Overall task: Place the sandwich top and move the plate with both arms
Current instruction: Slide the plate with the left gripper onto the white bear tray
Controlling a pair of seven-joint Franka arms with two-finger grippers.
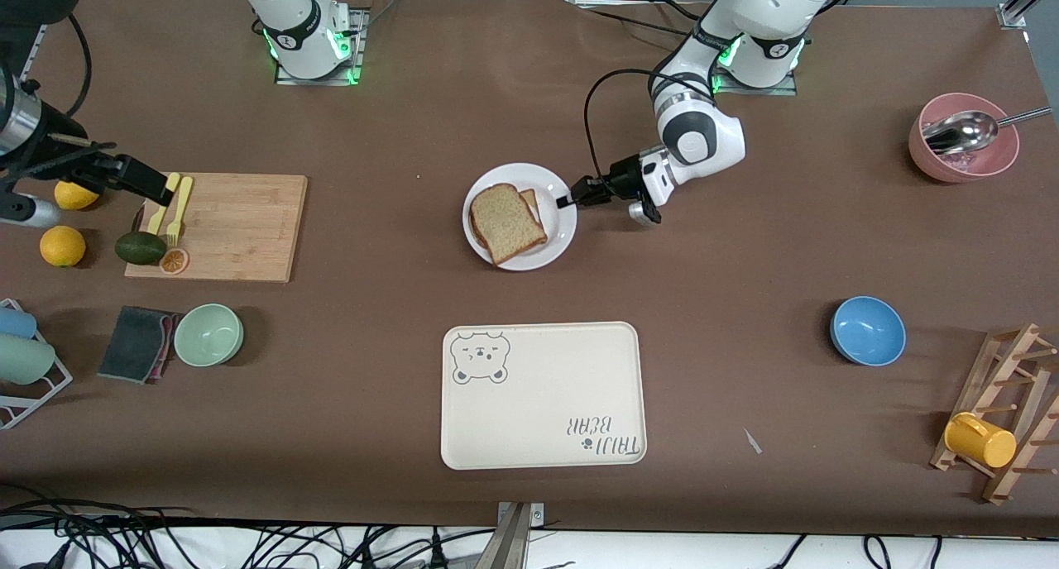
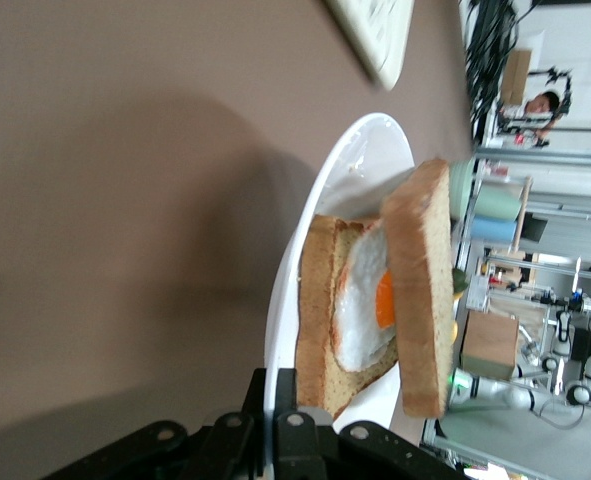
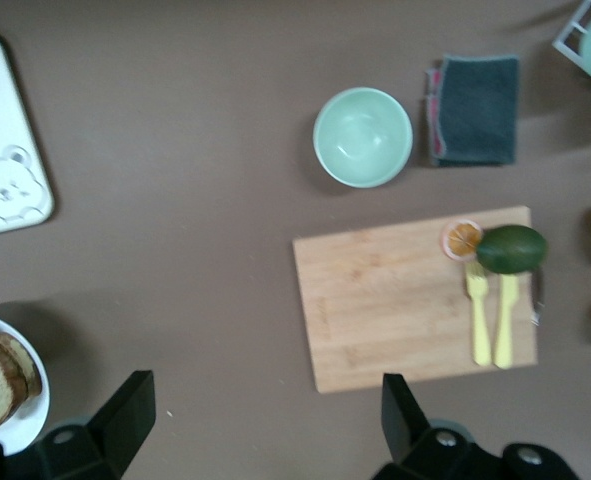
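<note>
Sandwich top (image 1: 507, 222) on plate (image 1: 559, 238)

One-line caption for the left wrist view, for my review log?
Left gripper clamps the rim of the white plate, which carries the sandwich top resting on an egg-topped slice.

The words "TAIJI BEAR" are printed, inverted as seen from the front camera, with a small paw mark beside them, at about five o'clock on the cream tray (image 1: 542, 404). No other text is legible.
</note>
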